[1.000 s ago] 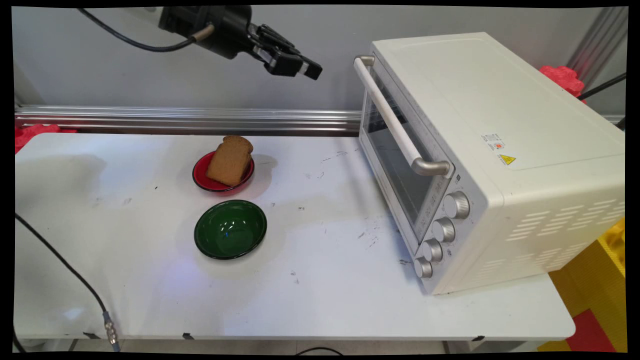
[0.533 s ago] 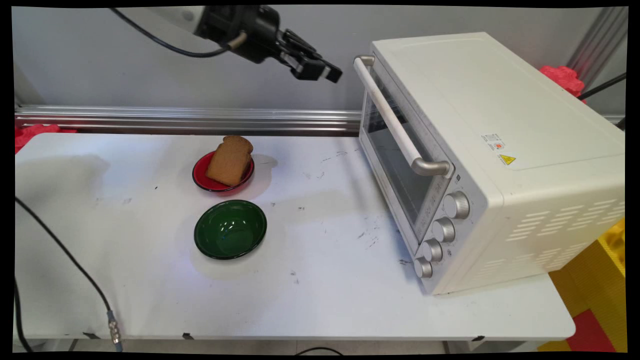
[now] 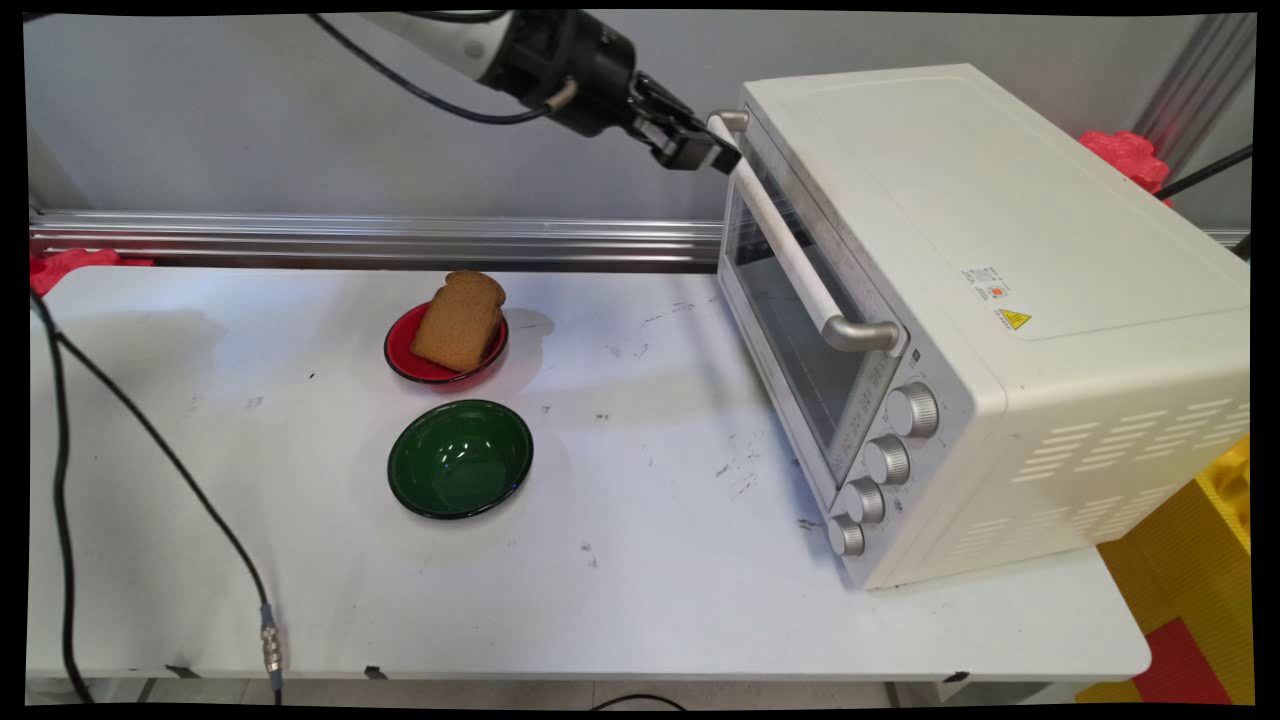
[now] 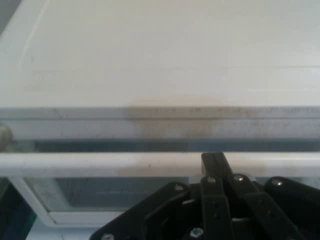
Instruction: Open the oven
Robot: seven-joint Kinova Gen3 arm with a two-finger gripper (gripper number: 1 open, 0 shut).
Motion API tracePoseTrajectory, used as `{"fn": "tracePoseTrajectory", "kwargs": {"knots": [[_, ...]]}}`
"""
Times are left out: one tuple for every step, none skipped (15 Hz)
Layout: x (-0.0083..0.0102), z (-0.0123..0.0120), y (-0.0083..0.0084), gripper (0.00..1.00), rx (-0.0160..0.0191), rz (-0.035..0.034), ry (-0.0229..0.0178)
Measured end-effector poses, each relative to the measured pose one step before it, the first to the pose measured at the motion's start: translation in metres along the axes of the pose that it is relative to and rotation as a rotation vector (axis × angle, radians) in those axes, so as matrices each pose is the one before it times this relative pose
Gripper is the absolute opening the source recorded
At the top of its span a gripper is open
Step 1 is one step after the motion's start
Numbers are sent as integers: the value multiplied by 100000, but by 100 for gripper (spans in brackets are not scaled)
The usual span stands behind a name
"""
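Your gripper has travelled rightward across the last second, from open air above the table to the far end of the oven's door handle, and it now sits right at that bar, close enough that it looks to be touching it. In the hand view the fingers stand pressed together with no gap between them, their tips rising in front of the white handle, so you are holding nothing and the jaws do not straddle the bar. The oven door is closed, with its glass and the top panel filling the view behind the handle. Nothing else has shifted: the slice of bread leans in the red bowl just as it did, the green bowl sits empty just in front of it, and both lie well apart from your gripper and from the oven.
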Motion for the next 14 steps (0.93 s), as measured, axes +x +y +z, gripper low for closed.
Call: {"fn": "tracePoseTrajectory", "kwargs": {"knots": [[201, 680, -107, 0, -281, 112, -60], [214, 778, -125, 0, -308, 159, -64], [193, 743, -118, 0, -333, 139, -105], [146, 594, -98, 0, -242, 92, -104], [120, 648, -122, 0, -211, 48, -207], [113, 616, -91, 0, -173, 19, -192], [68, 503, -79, 0, -130, -65, -188], [66, 562, -68, 0, -169, -119, -177], [84, 650, -56, 0, -274, -141, -208], [40, 396, -43, 0, -166, -118, -120], [82, 534, -64, 0, -195, -135, -122], [57, 483, -92, 0, -96, -95, -261], [32, 369, -94, 0, -13, -36, -278], [-21, 365, -141, 0, 86, -43, -566]]}}
